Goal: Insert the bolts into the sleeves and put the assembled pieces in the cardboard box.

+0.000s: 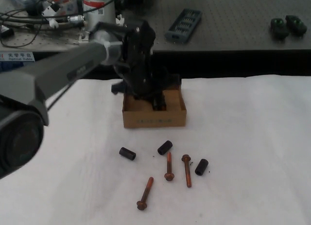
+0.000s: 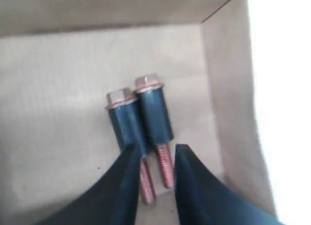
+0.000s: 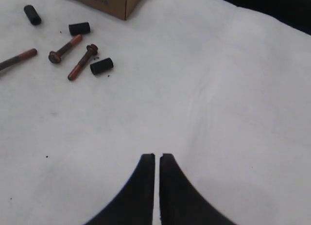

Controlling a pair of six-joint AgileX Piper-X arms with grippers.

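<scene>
Reaching in from the left edge of the high view, my left arm (image 1: 63, 69) stretches its grey tube forward and tips its black wrist down over the cardboard box (image 1: 146, 119), an open-topped tray of plain brown board on the faintly creased white cloth (image 1: 252, 137). Above the box, the left gripper (image 2: 158, 148) hangs well clear of the box floor, its dark curved fingers (image 2: 116, 186) a narrow gap apart and gripping nothing; two assembled pieces (image 2: 153, 115) lie side by side and touching beneath it, smooth black sleeves over coppery, hex-headed bolts, both threaded ends showing in that gap. On the cloth in front of the box, three loose sleeves (image 1: 127, 153), short matte black cylinders, and three loose bolts (image 1: 145, 193), rust-orange with flanged heads, lie scattered and apart from the box. Off to the right of them, I have my right gripper (image 3: 157, 157) above bare cloth, well apart from them, its fingers (image 3: 141, 196) nearly pressed together, holding nothing
</scene>
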